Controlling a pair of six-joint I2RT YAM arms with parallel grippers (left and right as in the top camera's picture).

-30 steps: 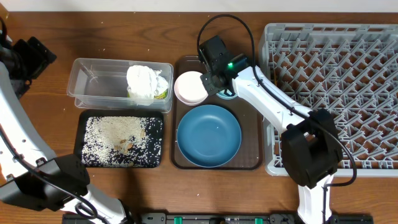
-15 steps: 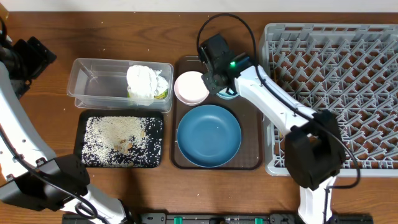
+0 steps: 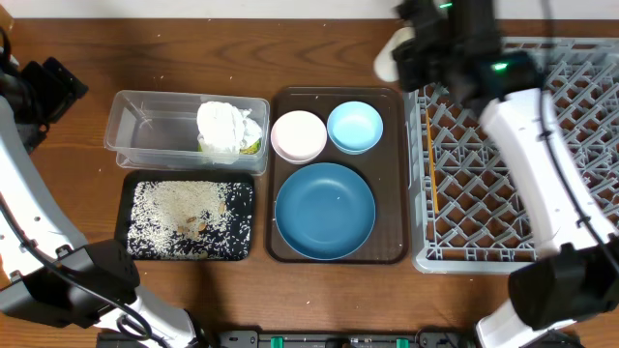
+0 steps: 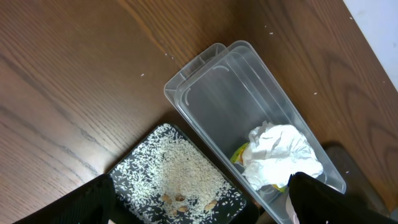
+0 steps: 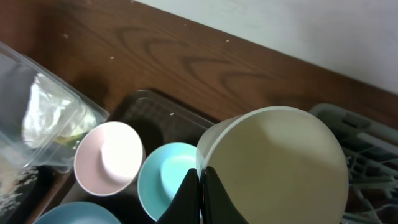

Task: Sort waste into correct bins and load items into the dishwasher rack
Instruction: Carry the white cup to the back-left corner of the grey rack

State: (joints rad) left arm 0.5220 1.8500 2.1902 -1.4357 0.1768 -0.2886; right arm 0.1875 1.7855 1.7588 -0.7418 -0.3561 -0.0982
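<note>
- The right gripper (image 5: 201, 190) is pinched tight on the rim of the cream cup (image 5: 280, 165), raised over the desk (image 3: 242, 53) beside the dishwasher rack's (image 3: 542, 145) far corner.
- The left gripper (image 4: 202, 186) gapes wide and holds nothing.
- The pinkish bowl (image 3: 298, 135), light-blue bowl (image 3: 355, 127) and dark-blue plate (image 3: 325, 210) sit on the brown serving tray (image 3: 391, 242).
- The napkins (image 3: 227, 124) and wrapper (image 3: 252, 147) lie in the clear tub (image 3: 155, 130).
- Rice (image 3: 184, 213) covers the black tray (image 3: 127, 246).
- A thin stick in the rack is probably the chopsticks (image 3: 432, 188).

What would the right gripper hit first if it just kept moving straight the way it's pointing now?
The right gripper is shut on the cream cup, which would travel with it. Past that, probably the light-blue bowl on the brown tray, though the cup hides the exact line and depth is unclear.
</note>
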